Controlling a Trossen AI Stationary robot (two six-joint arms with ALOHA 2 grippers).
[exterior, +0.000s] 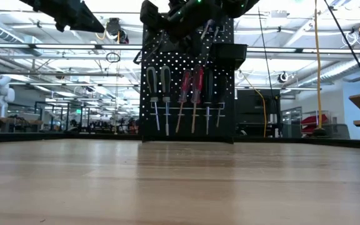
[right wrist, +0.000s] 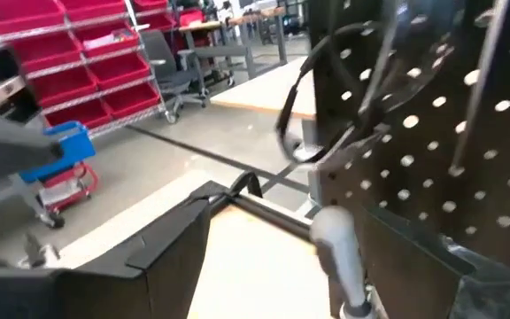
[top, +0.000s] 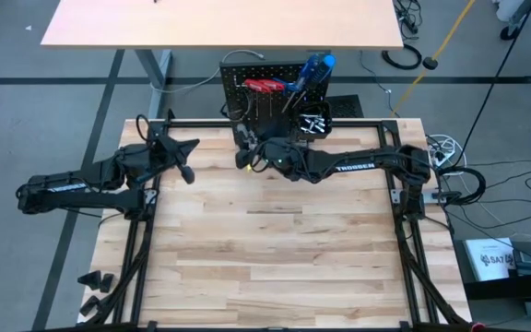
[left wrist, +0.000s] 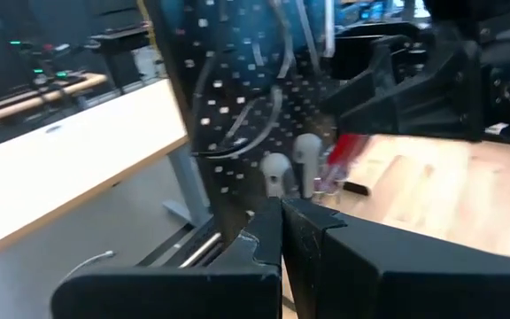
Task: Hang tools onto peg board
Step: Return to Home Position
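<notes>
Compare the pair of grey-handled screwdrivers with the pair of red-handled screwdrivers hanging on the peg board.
Colour: the grey-handled screwdrivers have grey handles, the red-handled screwdrivers red ones. Place: in the low view the grey pair hangs left of the red pair. Pose: the right grey one hangs about straight down, the left one leans slightly, the red pair's shafts lean slightly. Shared: both hang handle up on the peg board.
</notes>
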